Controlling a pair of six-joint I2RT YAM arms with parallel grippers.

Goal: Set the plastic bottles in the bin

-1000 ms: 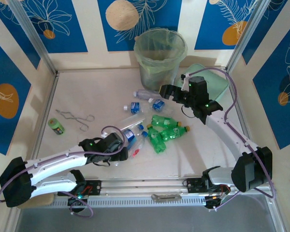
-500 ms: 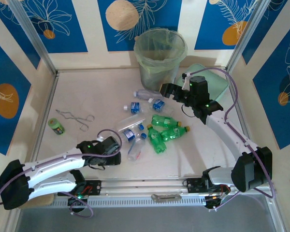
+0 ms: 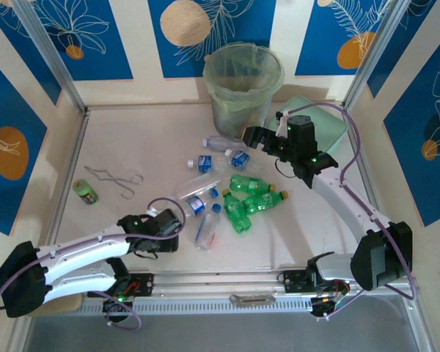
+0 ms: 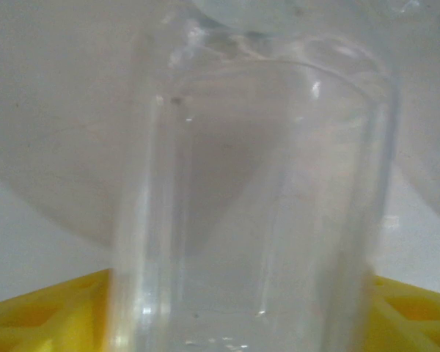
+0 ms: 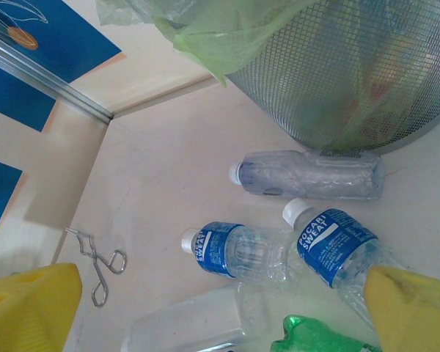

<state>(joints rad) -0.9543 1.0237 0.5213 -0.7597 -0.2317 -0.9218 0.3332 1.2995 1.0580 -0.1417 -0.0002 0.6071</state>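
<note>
A clear plastic bottle [image 4: 249,205] stands lengthwise between the yellow fingers [image 4: 44,315] of my left gripper [image 4: 242,312], and both of its sides meet the pads. From above, that gripper [image 3: 173,222] sits low at the near left of the pile, beside a clear blue-capped bottle [image 3: 207,229]. Green bottles [image 3: 251,199] and blue-labelled ones [image 3: 203,163] lie mid-table. My right gripper [image 3: 252,137] hovers open over the bottles just in front of the bin [image 3: 243,81]. Between its fingers lie a blue-labelled bottle [image 5: 231,251] and a second [image 5: 334,246], with a plain clear one [image 5: 308,174] by the bin's mesh wall [image 5: 352,81].
Metal tongs [image 3: 116,180] and a green can lie at the left. A mint-green lid [image 3: 319,125] sits behind the right arm. Aluminium posts and walls close the table's sides and back.
My left gripper drew back toward the near left from the pile and its jaws narrowed onto a clear bottle. The blue-capped bottle shifted slightly. The right arm stayed still.
</note>
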